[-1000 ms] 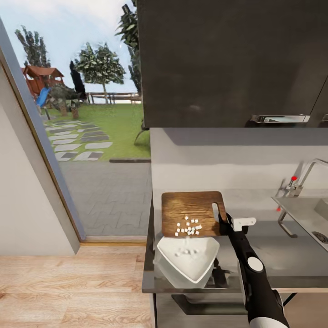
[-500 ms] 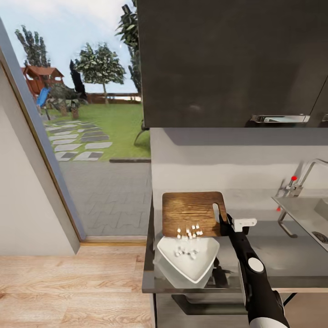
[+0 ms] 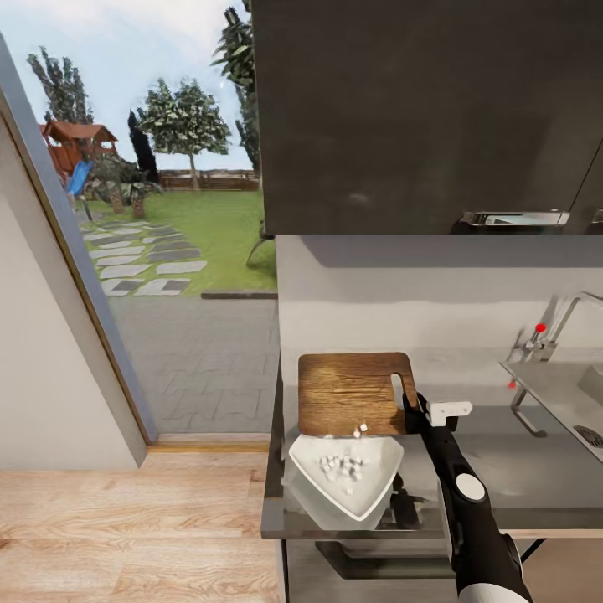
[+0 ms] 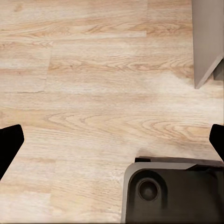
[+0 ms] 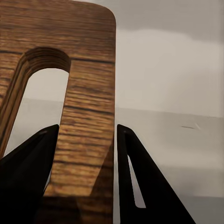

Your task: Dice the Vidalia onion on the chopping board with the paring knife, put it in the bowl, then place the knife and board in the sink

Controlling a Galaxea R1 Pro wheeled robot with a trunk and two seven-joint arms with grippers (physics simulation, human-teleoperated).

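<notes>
So the board [image 3: 352, 394] is gripped by the right hand [image 3: 408, 412] at its handle end: in the right wrist view the two dark fingers [image 5: 28, 177] are closed on the strip of wood [image 5: 88, 140] beside the slot hole, one on each side. The board is tipped up, its low edge just over the white bowl [image 3: 345, 473], which sits on the tabletop [image 3: 536, 469] right below and in front of the hand. Most of the diced onion [image 3: 342, 466] is lying in the bowl; a couple of bits [image 3: 360, 430] can be seen at the board's bottom edge, not quite dropped.

The left hand [image 4: 112, 140] is spread wide open with nothing in it, pointed at the wooden floor [image 4: 93, 70] beside the robot's base.

What the next part hinges on, as a guess: the sink [image 3: 561, 394] lies off to the right of the gripping hand, well apart from it, with the tap [image 3: 553, 327] behind it. The board's long axis runs from the hand out to the left, away from the sink, so the whole length would have to be swung across. The right arm is clearly the nearer one. The knife can't be made out
</notes>
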